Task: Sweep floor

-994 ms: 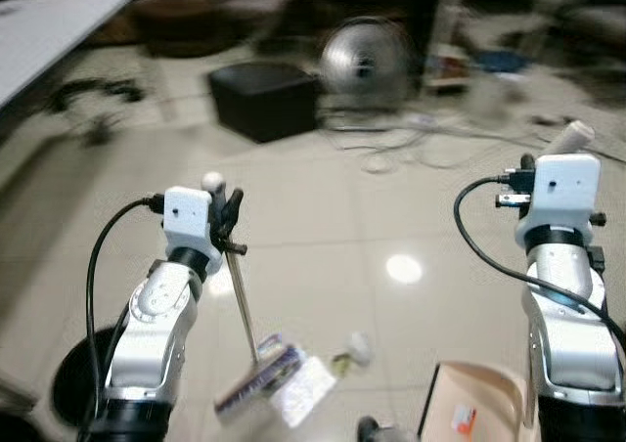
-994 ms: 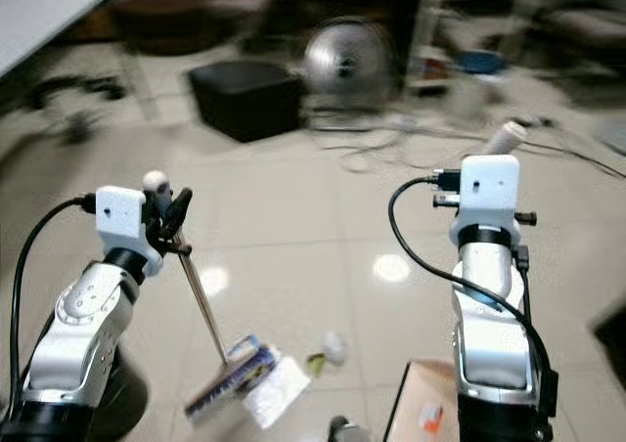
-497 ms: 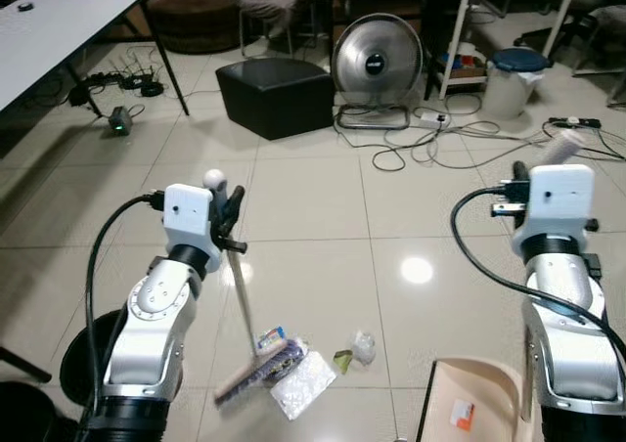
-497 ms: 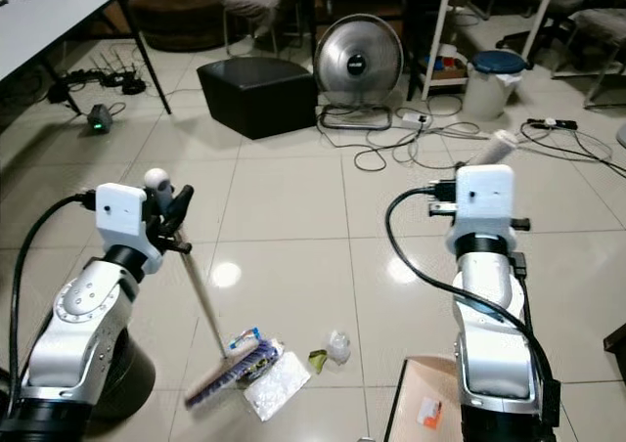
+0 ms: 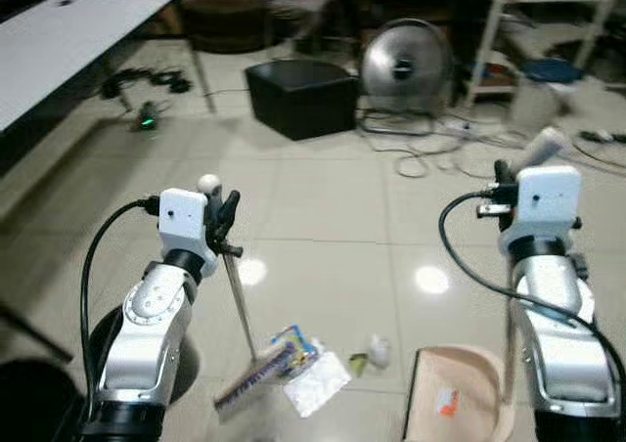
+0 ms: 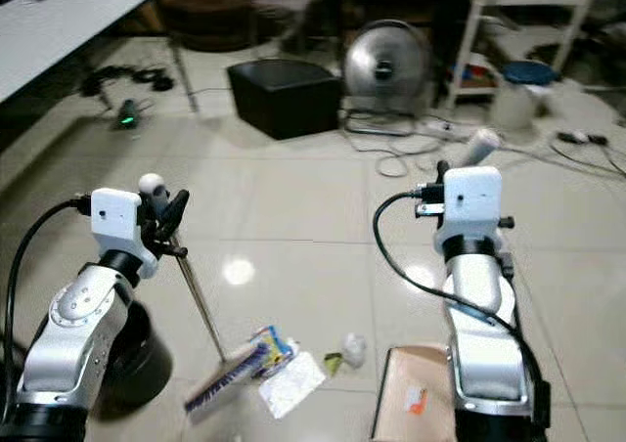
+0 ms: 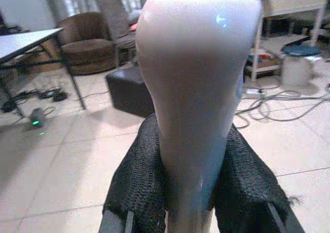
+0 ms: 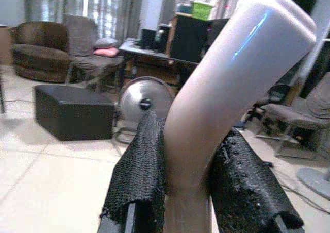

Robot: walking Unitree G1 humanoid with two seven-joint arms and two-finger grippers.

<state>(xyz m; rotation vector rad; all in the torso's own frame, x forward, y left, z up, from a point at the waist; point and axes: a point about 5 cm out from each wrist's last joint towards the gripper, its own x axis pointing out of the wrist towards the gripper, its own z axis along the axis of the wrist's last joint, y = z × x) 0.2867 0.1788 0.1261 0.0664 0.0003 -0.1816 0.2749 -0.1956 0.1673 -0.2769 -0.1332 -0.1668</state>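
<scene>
Floor of pale glossy tiles spreads ahead, with a white table at the far left, a black ottoman and a round silver fan beyond, and loose cables trailing near the fan. Low on the right sits a beige dustpan, its tray holding 1 small orange-and-white scrap; its pale upright handle is clamped between the black fingers of the right gripper. The left gripper is closed round the grip of a broom, whose thin shaft slants down to the brush head on the tiles. Just beside the brush lie a colourful packet, a clear plastic wrapper, a crumpled white bit and a small green scrap
</scene>
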